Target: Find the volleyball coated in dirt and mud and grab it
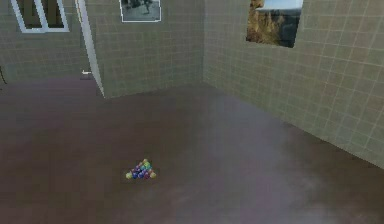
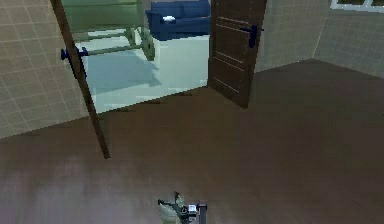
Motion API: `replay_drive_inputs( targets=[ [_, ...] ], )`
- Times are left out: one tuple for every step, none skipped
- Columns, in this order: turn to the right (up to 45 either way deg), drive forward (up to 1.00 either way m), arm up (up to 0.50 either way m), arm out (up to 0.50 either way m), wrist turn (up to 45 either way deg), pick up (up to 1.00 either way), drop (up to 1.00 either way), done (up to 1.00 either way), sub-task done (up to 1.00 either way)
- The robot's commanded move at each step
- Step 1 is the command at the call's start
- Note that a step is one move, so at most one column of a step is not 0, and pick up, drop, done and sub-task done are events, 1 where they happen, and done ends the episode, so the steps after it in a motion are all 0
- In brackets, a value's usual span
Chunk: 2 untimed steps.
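A small heap of many-coloured little balls [image 1: 141,172] lies on the dark brown floor in the forward view's lower left of middle; it is too small and bright to read as a muddy volleyball. In the arm side view, my gripper [image 2: 172,205] pokes up at the bottom edge beside its white marker squares [image 2: 190,209]. Only bare dark floor lies behind its far end, so it holds nothing.
Tiled walls [image 1: 330,90] bound the room, with two pictures [image 1: 274,20] and a window [image 1: 40,14]. An open doorway between two dark doors [image 2: 238,45] leads to a lighter room with a blue sofa [image 2: 180,18]. The wide dark floor [image 2: 280,140] spreads around.
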Motion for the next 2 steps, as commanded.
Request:
replay_drive_inputs(
  targets=[
    [0.0,0.00,-0.30,0.00,0.0,0.00,0.00,0.00,0.00],
    [0.0,0.00,0.00,0.00,0.0,1.00,0.00,0.00,0.00]
  ],
)
